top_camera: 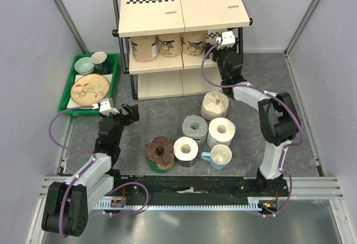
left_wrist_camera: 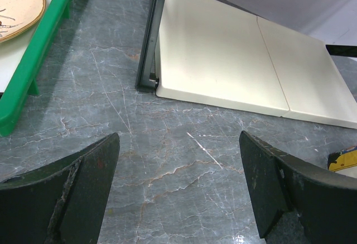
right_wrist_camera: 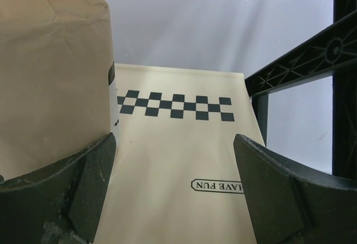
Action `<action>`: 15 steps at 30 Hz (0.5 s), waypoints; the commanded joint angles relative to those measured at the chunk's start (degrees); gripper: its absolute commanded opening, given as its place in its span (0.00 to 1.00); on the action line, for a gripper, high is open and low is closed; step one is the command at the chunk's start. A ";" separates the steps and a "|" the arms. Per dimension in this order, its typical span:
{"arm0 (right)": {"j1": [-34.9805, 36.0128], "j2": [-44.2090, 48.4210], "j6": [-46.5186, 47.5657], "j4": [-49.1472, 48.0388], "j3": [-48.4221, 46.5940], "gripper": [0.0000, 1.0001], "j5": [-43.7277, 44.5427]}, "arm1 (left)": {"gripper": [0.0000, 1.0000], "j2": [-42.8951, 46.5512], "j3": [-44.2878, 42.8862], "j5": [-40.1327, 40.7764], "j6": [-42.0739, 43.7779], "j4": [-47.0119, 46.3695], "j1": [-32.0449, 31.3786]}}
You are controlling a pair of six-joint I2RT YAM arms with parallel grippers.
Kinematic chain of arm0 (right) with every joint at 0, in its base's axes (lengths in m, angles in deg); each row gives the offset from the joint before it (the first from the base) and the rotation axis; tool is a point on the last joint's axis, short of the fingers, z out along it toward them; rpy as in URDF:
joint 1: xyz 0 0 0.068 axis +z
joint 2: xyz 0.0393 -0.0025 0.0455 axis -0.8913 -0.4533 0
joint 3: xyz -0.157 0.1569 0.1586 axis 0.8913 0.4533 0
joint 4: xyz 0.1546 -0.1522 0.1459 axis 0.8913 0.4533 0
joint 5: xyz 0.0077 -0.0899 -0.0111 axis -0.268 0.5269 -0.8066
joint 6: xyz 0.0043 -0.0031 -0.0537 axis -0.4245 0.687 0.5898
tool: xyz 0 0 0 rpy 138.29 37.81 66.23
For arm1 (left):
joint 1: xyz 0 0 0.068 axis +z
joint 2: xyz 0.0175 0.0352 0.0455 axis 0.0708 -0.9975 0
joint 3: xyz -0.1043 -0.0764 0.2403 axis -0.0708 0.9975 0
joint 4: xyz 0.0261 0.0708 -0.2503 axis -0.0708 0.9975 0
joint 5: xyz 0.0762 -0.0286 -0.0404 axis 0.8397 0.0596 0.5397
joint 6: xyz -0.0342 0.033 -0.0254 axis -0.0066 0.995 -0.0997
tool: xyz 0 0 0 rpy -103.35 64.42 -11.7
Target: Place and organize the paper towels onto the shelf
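Upper centre of the top view: shelf (top_camera: 184, 9), with three tan rolls (top_camera: 169, 46) side by side on its middle tier, under the checkered top boards. Right gripper (top_camera: 218, 44) is at the right end of that tier, just beside the rightmost roll. Its jaws are visible below the top board from this view.

Five more rolls stand on the desk (top_camera: 150, 110) in front of the shelf. Cream roll (top_camera: 215, 105) is nearest the shelf. Grey roll (top_camera: 194, 128) and white roll (top_camera: 221, 132) sit side by side below it. Brown roll (top_camera: 159, 152) and small white roll (top_camera: 186, 149) are next to each other lower down. Mug (top_camera: 220, 156) is just below the white roll. Green tray (top_camera: 68, 82) of dishes is at left of frame. Left gripper (top_camera: 129, 113) is over the desk between tray and rolls, jaws apart, nothing in them.

Left wrist: jaws wide open and empty, only grey desk seen between them. Bottom board (left_wrist_camera: 223, 60) of the shelf runs across upper right, with the frame post (left_wrist_camera: 149, 43) at its left edge. Tray edge is upper left, plate (left_wrist_camera: 17, 4) in the corner.

Right wrist: jaws wide open, holding nothing. Tan roll (right_wrist_camera: 50, 76) fills left of frame, standing on the tier just behind the left finger (right_wrist_camera: 72, 194); can't tell if they touch. Between the jaws there's only cream board, with the checkered strip (right_wrist_camera: 177, 105) and a "HAVE FUN" mark. Black frame is at the right edge.
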 commanded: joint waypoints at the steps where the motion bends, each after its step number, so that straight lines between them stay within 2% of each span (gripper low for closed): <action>1: 0.23 -1.05 -1.25 -0.55 -2.05 0.95 -3.38 | 0.95 0.06 -0.67 0.48 -1.19 -2.29 0.01; 15: 0.23 -0.88 -2.22 0.69 -2.75 0.96 -6.54 | 0.95 0.15 -0.67 0.48 -1.19 -2.20 0.01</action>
